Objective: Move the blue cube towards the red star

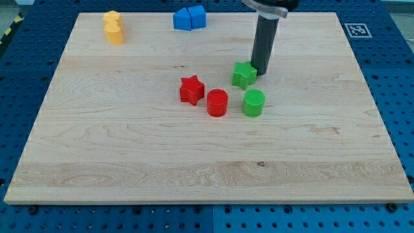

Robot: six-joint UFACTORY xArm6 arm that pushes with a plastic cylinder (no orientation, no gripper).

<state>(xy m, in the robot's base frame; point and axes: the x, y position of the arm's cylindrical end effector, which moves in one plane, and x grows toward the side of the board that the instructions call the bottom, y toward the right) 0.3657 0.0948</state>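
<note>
The blue cube (197, 16) sits at the view's top centre of the wooden board (129, 149), touching another blue block (182, 19) on its left. The red star (191, 89) lies near the board's middle. My tip (261, 71) is at the lower end of the dark rod, right beside the upper right of the green star (244, 75). The tip is well below and to the right of the blue cube, and to the right of the red star.
A red cylinder (217, 103) and a green cylinder (253, 103) lie just below the stars. Two yellow blocks (113, 27) sit at the board's top left. The board rests on a blue perforated table (394, 77).
</note>
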